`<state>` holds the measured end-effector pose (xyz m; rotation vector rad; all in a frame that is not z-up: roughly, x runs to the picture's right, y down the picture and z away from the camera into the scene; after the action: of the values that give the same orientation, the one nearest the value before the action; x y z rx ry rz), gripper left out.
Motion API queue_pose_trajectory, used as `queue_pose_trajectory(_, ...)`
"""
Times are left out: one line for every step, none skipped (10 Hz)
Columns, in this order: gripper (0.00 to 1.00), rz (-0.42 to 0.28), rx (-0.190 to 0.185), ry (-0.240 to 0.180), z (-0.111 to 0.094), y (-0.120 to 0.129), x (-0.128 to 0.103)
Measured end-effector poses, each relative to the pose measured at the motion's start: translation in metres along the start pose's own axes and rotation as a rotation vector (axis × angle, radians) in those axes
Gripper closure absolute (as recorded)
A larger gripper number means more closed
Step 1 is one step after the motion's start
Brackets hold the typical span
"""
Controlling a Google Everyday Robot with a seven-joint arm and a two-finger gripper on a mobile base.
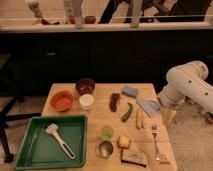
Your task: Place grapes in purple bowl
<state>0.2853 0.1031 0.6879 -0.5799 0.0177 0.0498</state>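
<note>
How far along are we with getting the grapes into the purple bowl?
Done: nothing yet. The grapes lie on the table, apart from the purple bowl, which holds no grapes. In hand: nothing; the gripper hangs open at the table's right edge, beyond the green pepper. Left: reach over, grasp the grapes, carry them to the bowl and release.

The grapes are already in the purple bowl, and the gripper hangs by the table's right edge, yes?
No. The camera view shows the grapes lying on the table, outside the purple bowl. The gripper does hang by the table's right edge.
</note>
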Motion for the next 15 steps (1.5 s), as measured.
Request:
queue_pose_trajectory(0.20, 0.000, 0.000, 0.000, 0.0000, 0.0000, 0.0000)
queue_pose_trajectory(0.20, 0.000, 0.000, 0.000, 0.0000, 0.0000, 0.0000)
queue_pose_trajectory(0.20, 0.000, 0.000, 0.000, 0.0000, 0.0000, 0.0000)
queue_pose_trajectory(0.20, 0.000, 0.000, 0.000, 0.0000, 0.0000, 0.0000)
queue_pose_trajectory(0.20, 0.000, 0.000, 0.000, 0.0001, 0.0000, -0.0001)
queue_pose_trajectory(0.20, 0.000, -0.001, -0.001, 0.0009, 0.0003, 0.0000)
queue_pose_trajectory(0.20, 0.000, -0.001, -0.001, 0.0008, 0.0002, -0.0001)
queue_pose_trajectory(0.20, 0.000, -0.001, -0.001, 0.0008, 0.0003, 0.0001)
queue_pose_trajectory(0.20, 0.000, -0.001, -0.001, 0.0008, 0.0002, 0.0000)
queue_pose_trajectory(0.20, 0.000, -0.001, -0.001, 0.0008, 0.0002, -0.0001)
queue_pose_trajectory(0.20, 0.000, -0.001, -0.001, 0.0008, 0.0002, -0.0001)
queue_pose_trajectory(0.20, 0.000, -0.001, -0.001, 0.0008, 0.0002, 0.0000)
queue_pose_trajectory(0.20, 0.000, -0.001, -0.001, 0.0008, 0.0002, -0.0001)
queue_pose_trajectory(0.20, 0.002, -0.001, -0.001, 0.0008, 0.0001, 0.0000)
queue_pose_trajectory(0.20, 0.013, 0.003, 0.000, 0.0011, 0.0004, -0.0007)
